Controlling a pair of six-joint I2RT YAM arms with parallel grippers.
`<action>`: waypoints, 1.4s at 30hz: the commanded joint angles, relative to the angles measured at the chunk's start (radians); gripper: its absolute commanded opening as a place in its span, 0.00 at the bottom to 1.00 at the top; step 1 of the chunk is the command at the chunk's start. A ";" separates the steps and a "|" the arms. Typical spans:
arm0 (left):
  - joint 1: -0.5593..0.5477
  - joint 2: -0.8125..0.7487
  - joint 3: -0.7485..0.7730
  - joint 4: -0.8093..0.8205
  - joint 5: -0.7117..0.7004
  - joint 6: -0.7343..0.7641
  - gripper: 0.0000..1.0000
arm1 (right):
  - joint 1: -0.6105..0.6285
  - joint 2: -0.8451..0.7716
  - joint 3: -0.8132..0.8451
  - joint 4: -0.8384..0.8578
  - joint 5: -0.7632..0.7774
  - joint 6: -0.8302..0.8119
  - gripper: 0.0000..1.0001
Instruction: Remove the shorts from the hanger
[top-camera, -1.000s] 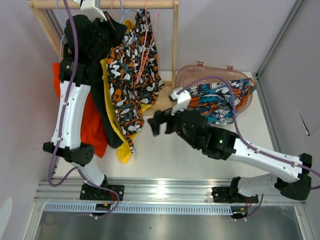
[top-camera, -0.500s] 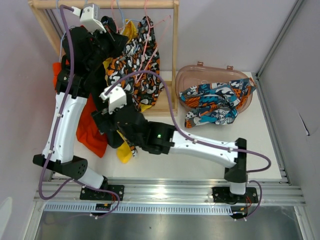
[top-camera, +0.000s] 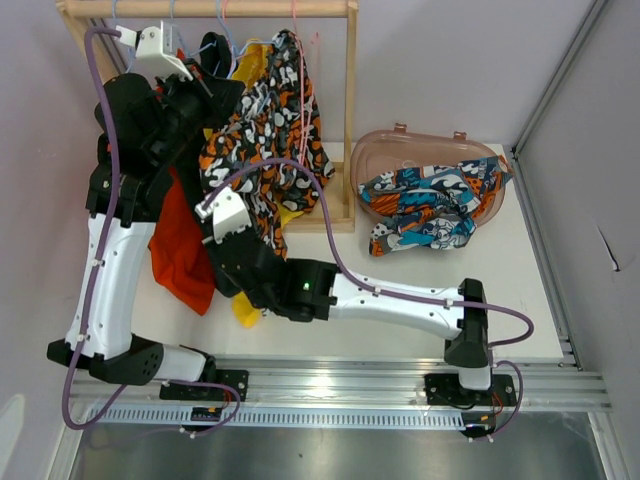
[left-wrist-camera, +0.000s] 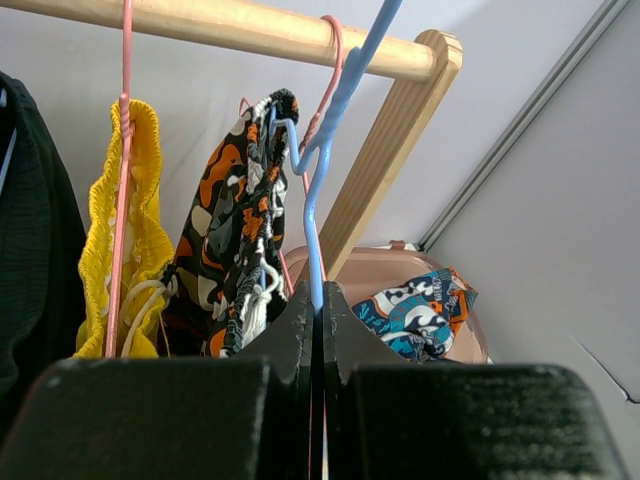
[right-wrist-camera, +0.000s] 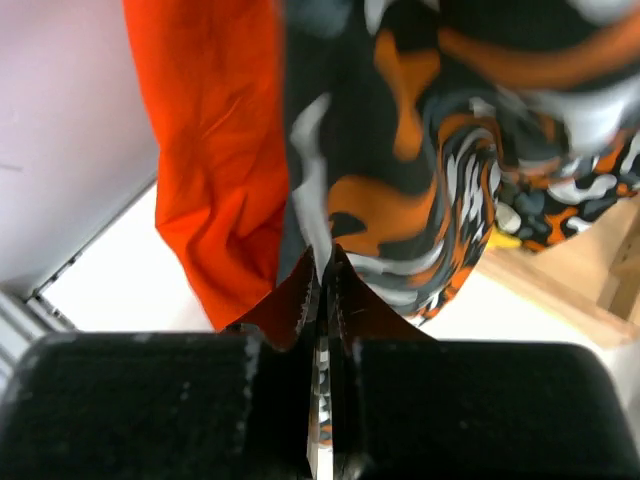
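Under the rail (left-wrist-camera: 250, 25), the blue hanger (left-wrist-camera: 314, 210) is pinched by the left hand (left-wrist-camera: 318, 300), and the patterned shorts (right-wrist-camera: 420, 180) by the right hand (right-wrist-camera: 322, 265); a pull free is needed.

the left arm (top-camera: 100, 260) stands stretched up from its base, the left gripper (left-wrist-camera: 316, 305) just under the wooden rail (top-camera: 300, 8) with fingers pressed together, while the right arm (top-camera: 400, 298) reaches low and leftward, well below that rail, the right gripper (right-wrist-camera: 322, 275) likewise closed.
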 joint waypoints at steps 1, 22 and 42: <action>0.001 -0.033 0.008 0.065 0.011 -0.005 0.00 | 0.065 -0.116 -0.112 0.056 0.113 0.012 0.00; 0.079 0.035 0.174 -0.027 0.141 -0.022 0.00 | 0.376 -0.236 -0.440 -0.096 0.451 0.345 0.00; 0.015 -0.490 -0.272 -0.166 0.115 -0.031 0.00 | -0.119 -0.581 -0.598 -0.020 0.157 0.233 0.00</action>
